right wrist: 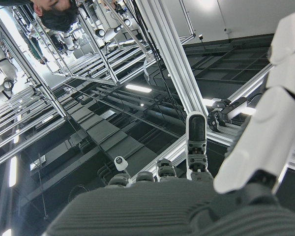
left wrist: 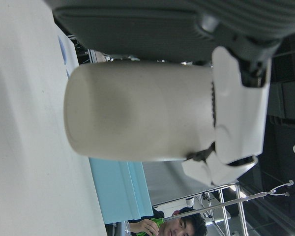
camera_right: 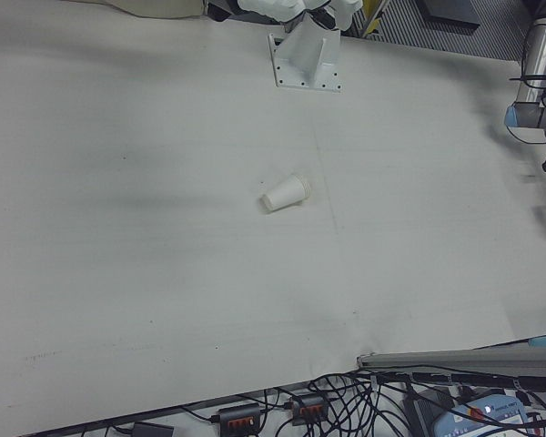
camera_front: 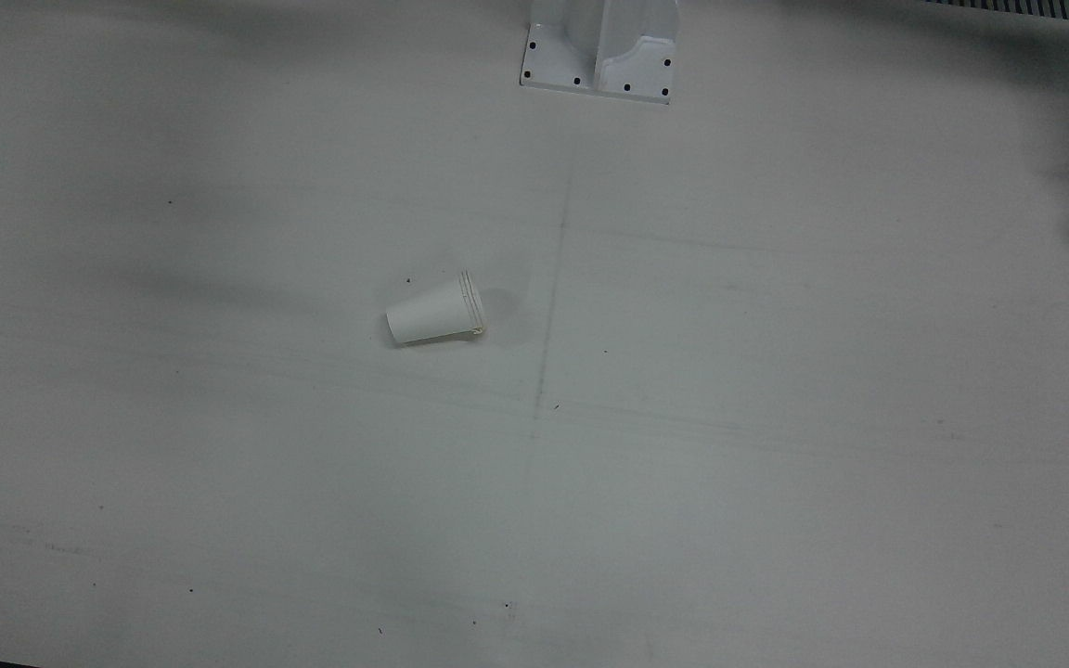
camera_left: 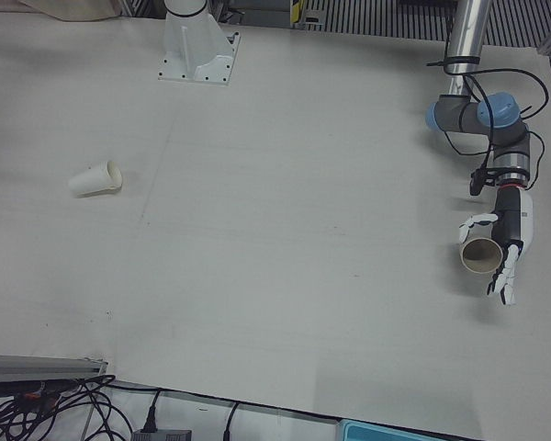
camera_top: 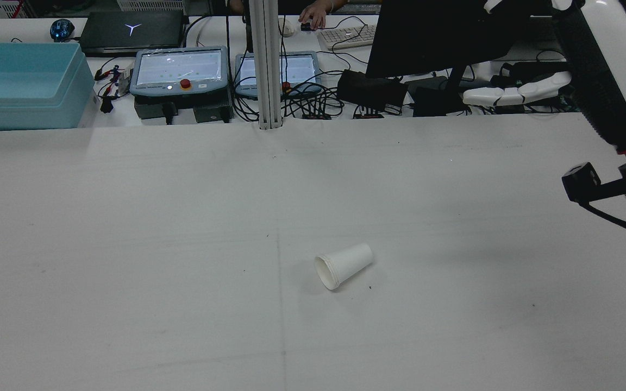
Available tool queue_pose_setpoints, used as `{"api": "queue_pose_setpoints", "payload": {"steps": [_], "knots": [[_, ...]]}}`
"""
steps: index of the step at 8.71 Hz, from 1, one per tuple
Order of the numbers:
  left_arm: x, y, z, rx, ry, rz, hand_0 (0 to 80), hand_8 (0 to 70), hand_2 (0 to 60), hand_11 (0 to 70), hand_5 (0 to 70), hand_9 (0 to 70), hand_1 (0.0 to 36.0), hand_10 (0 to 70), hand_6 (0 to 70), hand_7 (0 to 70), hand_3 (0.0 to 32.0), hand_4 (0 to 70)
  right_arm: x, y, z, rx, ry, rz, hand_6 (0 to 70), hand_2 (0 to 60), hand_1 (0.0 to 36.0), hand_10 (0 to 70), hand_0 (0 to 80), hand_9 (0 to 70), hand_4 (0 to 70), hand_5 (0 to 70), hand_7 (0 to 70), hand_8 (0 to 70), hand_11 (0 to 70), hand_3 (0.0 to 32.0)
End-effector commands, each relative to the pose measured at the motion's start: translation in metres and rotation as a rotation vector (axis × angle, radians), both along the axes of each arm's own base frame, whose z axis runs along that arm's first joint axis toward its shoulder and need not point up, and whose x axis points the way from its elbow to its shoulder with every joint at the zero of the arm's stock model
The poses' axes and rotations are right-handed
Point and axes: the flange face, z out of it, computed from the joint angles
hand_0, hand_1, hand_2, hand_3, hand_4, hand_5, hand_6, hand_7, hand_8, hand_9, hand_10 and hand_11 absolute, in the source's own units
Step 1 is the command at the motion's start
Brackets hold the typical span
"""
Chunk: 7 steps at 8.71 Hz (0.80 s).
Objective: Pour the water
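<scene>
Close in, on the left hand view, the left hand (left wrist: 236, 113) is wrapped around a pale cup (left wrist: 137, 110) held upright; the left-front view shows that cup's mouth facing up, low over the surface (camera_left: 303, 230) near its edge. Contents can't be seen, but any water in it would likely stay inside. Further out, the white paper cup (camera_top: 344, 265), presumably the receiver, lies tipped over near the middle, well apart from the held cup; nothing can be poured into it until it is stood up, and a nudge would probably roll it. Farthest, the right hand (camera_top: 517, 89) is raised off to the side, fingers spread, holding nothing; reaching in from there risks knocking the light cup away.
</scene>
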Motion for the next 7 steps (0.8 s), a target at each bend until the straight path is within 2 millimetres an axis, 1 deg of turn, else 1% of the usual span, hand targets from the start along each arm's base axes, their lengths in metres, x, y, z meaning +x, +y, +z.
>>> {"api": "queue_pose_setpoints", "payload": {"steps": [1, 2, 3, 4, 5, 6, 7], "knots": [[-0.001, -0.004, -0.006, 0.048, -0.013, -0.062, 56.4, 0.0, 33.0, 11.0, 2.8, 0.0, 27.3, 5.6, 1.6, 4.0, 0.0, 15.5, 0.005, 0.006, 0.0, -0.021, 0.02, -0.002, 4.9, 14.8, 11.0, 0.4, 44.8, 1.0, 13.0, 48.0, 7.8, 0.0, 1.5, 0.0], [0.0, -0.007, -0.012, 0.099, -0.055, -0.078, 56.1, 0.0, 22.7, 10.3, 1.6, 0.0, 24.2, 5.2, 0.7, 3.5, 0.0, 14.1, 0.008, 0.009, -0.001, -0.023, 0.022, -0.002, 4.9, 14.5, 11.0, 0.3, 44.9, 0.9, 13.0, 48.4, 7.9, 0.0, 1.4, 0.0], [-0.002, -0.004, -0.015, 0.141, -0.082, -0.101, 55.8, 0.0, 14.4, 9.6, 0.0, 0.0, 22.1, 4.8, 0.0, 2.9, 0.8, 11.3, 0.01, 0.012, -0.002, -0.03, 0.03, -0.003, 4.9, 14.6, 10.9, 0.4, 44.8, 0.9, 13.0, 48.4, 8.1, 0.0, 1.5, 0.0], [-0.006, -0.001, -0.017, 0.17, -0.07, -0.126, 56.0, 0.0, 12.6, 9.3, 0.0, 0.0, 21.8, 4.6, 0.0, 2.4, 6.4, 8.8, 0.014, 0.017, -0.003, -0.038, 0.035, -0.004, 5.0, 14.6, 11.0, 0.3, 45.0, 0.8, 13.2, 48.5, 8.1, 0.0, 1.4, 0.0], [-0.001, -0.004, -0.029, 0.137, -0.066, -0.085, 56.1, 0.0, 10.4, 9.2, 0.0, 0.0, 21.4, 4.5, 0.0, 2.1, 8.8, 8.1, 0.017, 0.019, -0.005, -0.036, 0.033, -0.001, 5.0, 14.8, 11.1, 0.2, 45.1, 0.8, 13.2, 48.5, 8.2, 0.0, 1.3, 0.0], [0.017, -0.011, -0.059, 0.051, -0.075, 0.071, 57.4, 0.0, 2.2, 8.4, 0.0, 0.0, 19.7, 3.9, 0.0, 2.6, 10.8, 8.8, 0.016, 0.019, -0.005, -0.037, 0.027, -0.002, 4.9, 14.4, 11.2, 0.1, 45.4, 0.7, 13.2, 48.4, 8.2, 0.0, 1.2, 0.0], [0.006, -0.016, -0.08, 0.022, -0.114, 0.178, 57.7, 0.0, 0.0, 7.0, 0.9, 0.0, 17.3, 3.1, 0.3, 4.1, 8.6, 10.7, 0.016, 0.019, -0.004, -0.049, -0.001, 0.005, 5.1, 14.6, 11.1, 0.3, 45.2, 0.9, 13.3, 48.5, 8.6, 0.0, 1.4, 0.0]]}}
